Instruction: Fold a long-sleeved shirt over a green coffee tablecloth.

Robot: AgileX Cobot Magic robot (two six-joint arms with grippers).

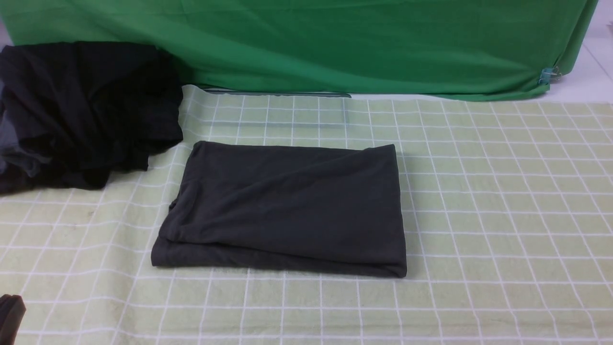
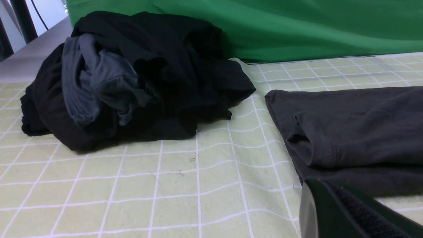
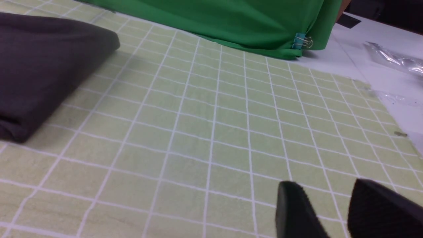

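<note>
Pale green checked cloth, the tablecloth (image 1: 503,201), covers your desk from side to side, giving the folding a flat, clean bed. Behind it hangs a plain deep-green backdrop (image 1: 335,43), held at one corner by a small clip (image 3: 302,41), likely to keep it taut. At the far left sits a heap of black clothes (image 1: 81,110), pushed aside, I judge, so it stays clear of the work. Your shirt (image 1: 287,206) lies in the middle as a neat charcoal rectangle, layers stacked, so the fold looks done. Your left hand (image 2: 347,215) is closed and empty raised to the near left, clear of the shirt; your right hand (image 3: 333,211) stands partly apart, holding nothing, well away.
</note>
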